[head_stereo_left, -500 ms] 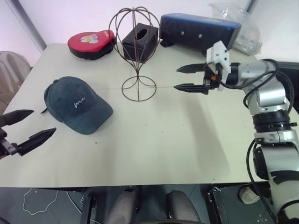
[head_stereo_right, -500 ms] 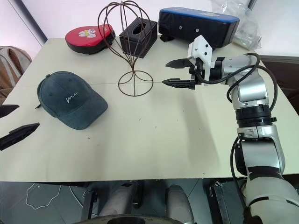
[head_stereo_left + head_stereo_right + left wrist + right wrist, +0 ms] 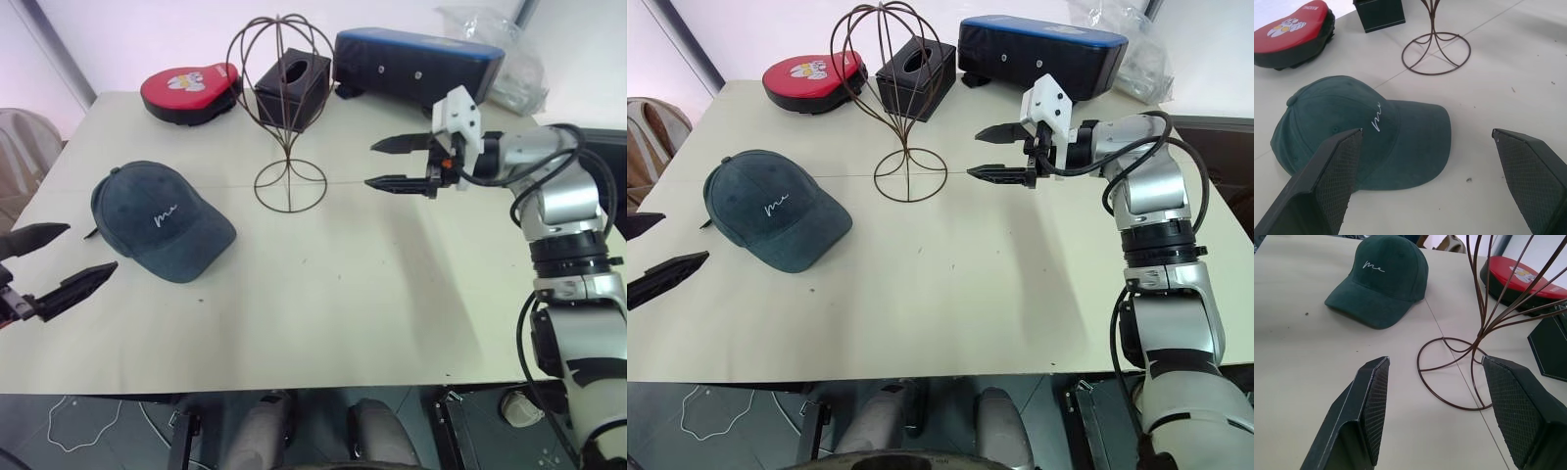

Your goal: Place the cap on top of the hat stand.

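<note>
The cap (image 3: 162, 222) lay flat on the table (image 3: 372, 313), crown up and brim pointing toward five o'clock, well apart from the hat stand (image 3: 284, 108), which stood upright at the cap's one o'clock. Nothing was on the stand's globe cage, so by my reading the job had not really begun: this was the approach to the pick-up.

The left gripper (image 3: 57, 262) hovered off the table's near-left edge, at about eight o'clock from the cap, its two black fingers spread wide and empty. In the left wrist view the cap sat framed between those fingers (image 3: 1327, 181), which suggests the hand was lined up to close in on the brim or crown. The fabric looked soft, so a pinch at the brim edge would probably hold better than one on the crown.

The right gripper (image 3: 397, 164) hung above the table at three o'clock from the stand, fingers parted and holding nothing, pointing at the wire stem. It was likely posted there to steady the light stand, which could tip under a clumsy drop.

As for containers, the black tissue box (image 3: 294, 90) behind the stand showed only a dark oval opening; whether tissues remained inside I could not tell. The red-and-black item (image 3: 191, 91) and the long blue-topped one (image 3: 416, 64) at the far edge were both boxing pads, not containers.
</note>
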Robot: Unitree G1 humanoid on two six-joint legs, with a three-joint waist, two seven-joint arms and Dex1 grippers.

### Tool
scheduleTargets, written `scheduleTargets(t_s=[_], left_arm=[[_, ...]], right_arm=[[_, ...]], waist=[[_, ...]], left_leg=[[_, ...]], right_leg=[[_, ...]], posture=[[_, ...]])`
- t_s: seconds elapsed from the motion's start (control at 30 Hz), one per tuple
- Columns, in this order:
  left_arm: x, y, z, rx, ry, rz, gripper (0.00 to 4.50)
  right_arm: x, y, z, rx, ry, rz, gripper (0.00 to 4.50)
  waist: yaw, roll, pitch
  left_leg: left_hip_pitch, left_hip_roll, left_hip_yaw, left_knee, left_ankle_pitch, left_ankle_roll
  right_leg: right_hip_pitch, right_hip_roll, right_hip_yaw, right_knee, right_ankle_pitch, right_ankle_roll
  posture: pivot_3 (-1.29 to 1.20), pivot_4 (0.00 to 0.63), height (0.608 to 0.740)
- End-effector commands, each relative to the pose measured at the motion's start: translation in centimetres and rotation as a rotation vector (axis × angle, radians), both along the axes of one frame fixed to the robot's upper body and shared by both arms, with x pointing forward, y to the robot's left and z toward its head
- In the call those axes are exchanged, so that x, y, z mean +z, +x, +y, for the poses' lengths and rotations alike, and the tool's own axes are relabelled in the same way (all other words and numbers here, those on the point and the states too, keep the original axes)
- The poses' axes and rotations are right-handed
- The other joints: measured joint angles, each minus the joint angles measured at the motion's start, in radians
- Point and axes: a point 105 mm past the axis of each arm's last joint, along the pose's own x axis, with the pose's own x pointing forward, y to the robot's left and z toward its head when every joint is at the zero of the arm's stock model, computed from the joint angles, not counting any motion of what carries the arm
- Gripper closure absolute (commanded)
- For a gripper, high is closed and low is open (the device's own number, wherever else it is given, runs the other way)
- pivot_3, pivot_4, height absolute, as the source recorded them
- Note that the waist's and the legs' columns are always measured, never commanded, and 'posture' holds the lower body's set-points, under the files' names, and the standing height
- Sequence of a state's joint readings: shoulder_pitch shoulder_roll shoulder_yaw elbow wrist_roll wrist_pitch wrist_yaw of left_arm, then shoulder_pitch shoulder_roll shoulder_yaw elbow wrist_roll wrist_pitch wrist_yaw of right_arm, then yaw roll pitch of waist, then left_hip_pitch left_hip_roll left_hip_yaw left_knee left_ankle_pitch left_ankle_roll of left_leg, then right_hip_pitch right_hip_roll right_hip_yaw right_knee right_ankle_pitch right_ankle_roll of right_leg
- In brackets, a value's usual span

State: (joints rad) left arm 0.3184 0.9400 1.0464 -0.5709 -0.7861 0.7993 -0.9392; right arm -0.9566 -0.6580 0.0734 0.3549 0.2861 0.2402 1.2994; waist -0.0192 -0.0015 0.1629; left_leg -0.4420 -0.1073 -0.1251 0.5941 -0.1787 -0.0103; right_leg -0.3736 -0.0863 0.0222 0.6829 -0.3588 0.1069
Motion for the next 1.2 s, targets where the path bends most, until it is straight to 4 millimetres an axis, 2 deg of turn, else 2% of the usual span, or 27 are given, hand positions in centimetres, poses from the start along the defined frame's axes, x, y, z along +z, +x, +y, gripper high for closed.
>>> scheduleTargets(t_s=[0.03,0.47,0.67,1.0,1.2], left_arm=[[0.9,-0.1,-0.3,-0.006,0.036,-0.028,0.05],[0.5,-0.1,-1.0,-0.02,0.037,-0.015,0.05],[-0.6,0.2,-1.5,-0.009,0.104,-0.022,0.05],[-5.8,1.9,-3.7,0.045,0.27,-0.063,0.05],[-8.2,2.5,-4.2,0.093,0.408,-0.11,0.05]], right_arm=[[1.8,-0.4,0.4,0.016,0.005,-0.07,1.43],[1.6,-0.4,0.4,0.016,0.004,-0.066,1.43],[1.4,-0.4,0.6,0.019,0.006,-0.063,1.43],[1.1,-0.8,1.9,0.026,0.079,-0.049,1.43],[0.2,-2.3,2.6,0.051,0.112,0.016,1.43]], waist=[[0.0,0.0,0.0],[0.0,0.0,0.0],[0.0,0.0,0.0],[0.001,0.0,0.0],[0.007,0.0,0.0]], left_leg=[[0.0,0.0,0.0,0.0,0.0,0.0],[0.0,0.0,0.0,0.0,0.0,0.0],[0.0,0.0,0.0,0.0,0.0,0.0],[0.0,0.0,0.0,0.0,0.0,0.0],[0.0,0.0,0.0,0.0,0.0,0.0]], right_leg=[[0.0,0.0,0.0,0.0,0.0,0.0],[0.0,0.0,0.0,0.0,0.0,0.0],[0.0,0.0,0.0,0.0,0.0,0.0],[0.0,0.0,0.0,0.0,0.0,0.0],[0.001,0.0,0.0,0.0,0.0,0.0]], posture=[[0.0,0.15,0.74],[0.0,0.15,0.74],[0.0,0.15,0.74],[0.0,0.15,0.74],[0.0,0.15,0.74]])
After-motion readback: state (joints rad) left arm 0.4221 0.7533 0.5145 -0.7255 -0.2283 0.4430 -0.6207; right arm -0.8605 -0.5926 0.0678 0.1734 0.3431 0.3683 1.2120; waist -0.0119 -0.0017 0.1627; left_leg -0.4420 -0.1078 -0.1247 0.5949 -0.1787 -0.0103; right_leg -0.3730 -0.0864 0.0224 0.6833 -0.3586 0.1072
